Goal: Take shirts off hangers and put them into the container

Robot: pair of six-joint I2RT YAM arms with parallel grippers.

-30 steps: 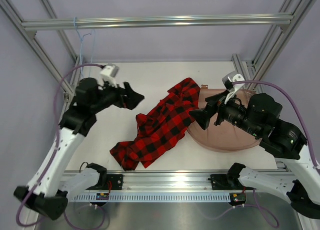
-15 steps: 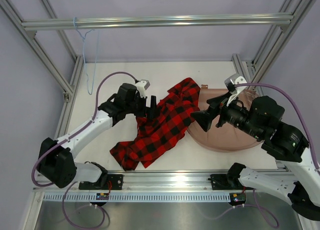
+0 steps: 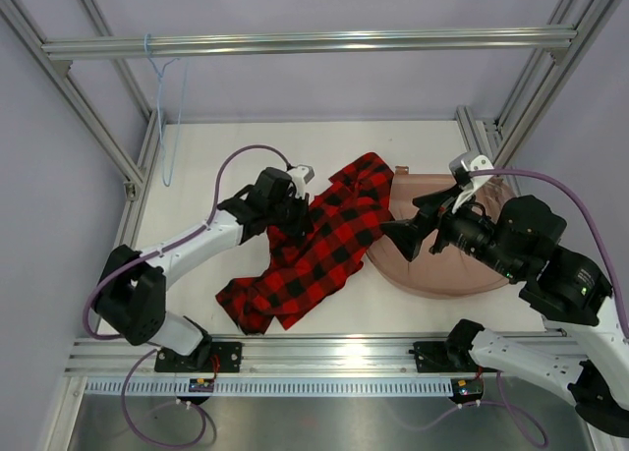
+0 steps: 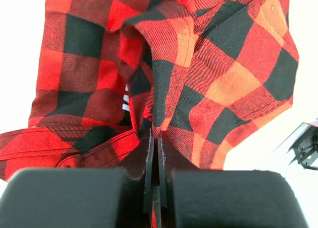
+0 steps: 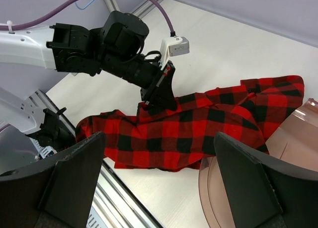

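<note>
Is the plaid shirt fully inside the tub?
No, the shirt lies mostly spread on the table, beside the tub.

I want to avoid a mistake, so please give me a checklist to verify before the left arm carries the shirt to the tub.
1. Left gripper shut on the shirt: ok, its jaws pinch a fold of cloth.
2. Shirt off the hanger: ok, the hanger hangs bare on the bar.
3. Shirt in the tub: not ok, it lies mostly on the table, with only one edge reaching the tub's rim.
4. Right gripper free: ok, open and holding nothing, above the tub's left side.
5. Grip firm enough to lift the whole shirt: cannot tell.
</note>
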